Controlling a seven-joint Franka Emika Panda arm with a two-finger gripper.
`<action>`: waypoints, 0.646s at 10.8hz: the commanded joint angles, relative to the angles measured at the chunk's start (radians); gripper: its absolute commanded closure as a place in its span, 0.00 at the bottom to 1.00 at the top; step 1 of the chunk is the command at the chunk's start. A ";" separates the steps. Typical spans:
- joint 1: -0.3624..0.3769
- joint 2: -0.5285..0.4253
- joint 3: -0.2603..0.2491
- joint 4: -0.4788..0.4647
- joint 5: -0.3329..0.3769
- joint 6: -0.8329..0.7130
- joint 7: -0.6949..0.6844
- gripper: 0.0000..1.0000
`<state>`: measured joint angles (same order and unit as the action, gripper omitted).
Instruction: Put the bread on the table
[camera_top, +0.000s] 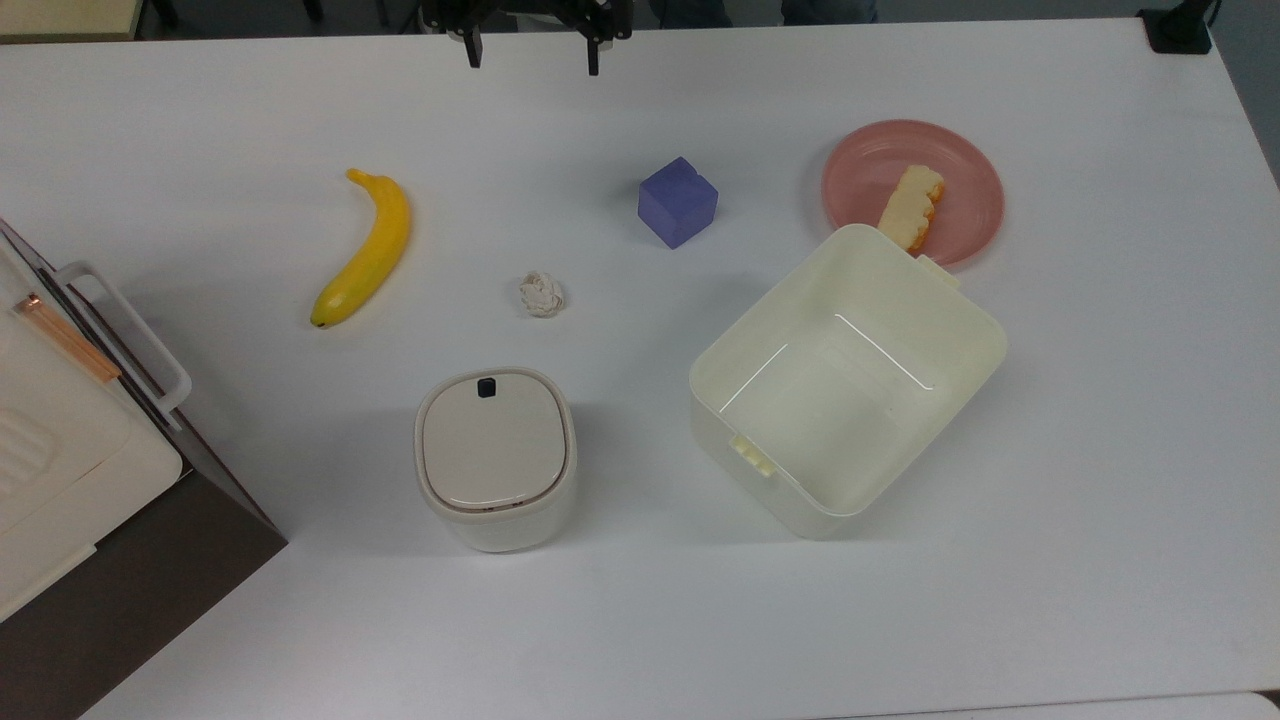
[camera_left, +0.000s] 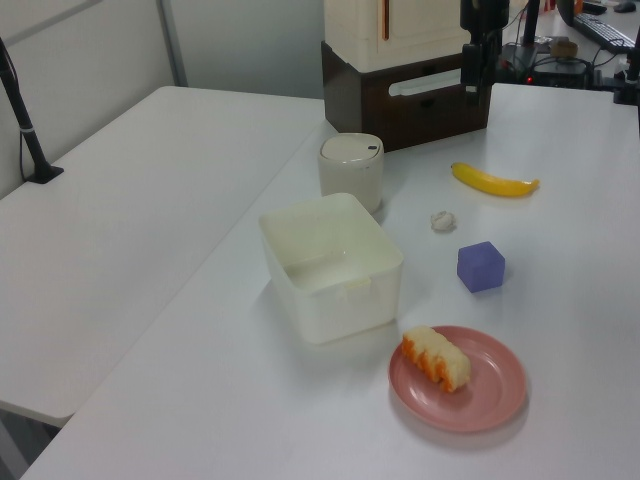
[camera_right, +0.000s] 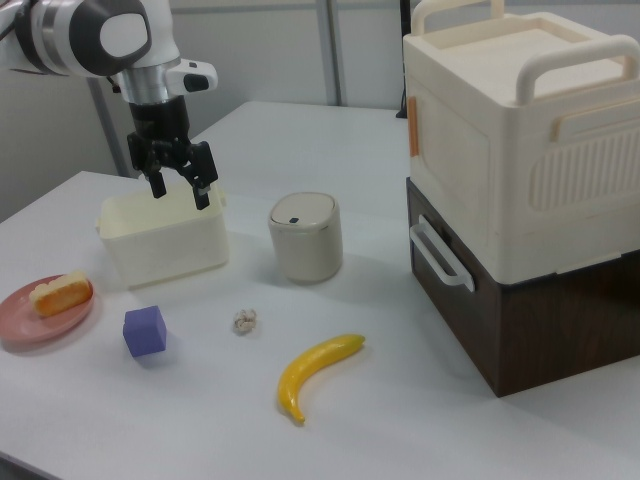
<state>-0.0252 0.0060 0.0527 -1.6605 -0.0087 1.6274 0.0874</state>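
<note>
Bread on pink plate — well apart from spread fingers.

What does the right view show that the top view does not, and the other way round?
Right view: the arm's white wrist above its open jaws, and the top handles of the big cream case on its brown base. Top view: the bare floor inside the open box. Both: the bread on the pink plate, the purple cube, the banana, the paper ball.
</note>
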 joint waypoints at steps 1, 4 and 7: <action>0.010 -0.001 -0.002 0.005 0.019 -0.032 -0.018 0.00; 0.083 0.037 0.009 -0.016 0.044 -0.015 0.046 0.00; 0.239 0.068 0.009 -0.073 0.059 0.130 0.213 0.00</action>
<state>0.0965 0.0665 0.0693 -1.6774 0.0392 1.6486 0.1676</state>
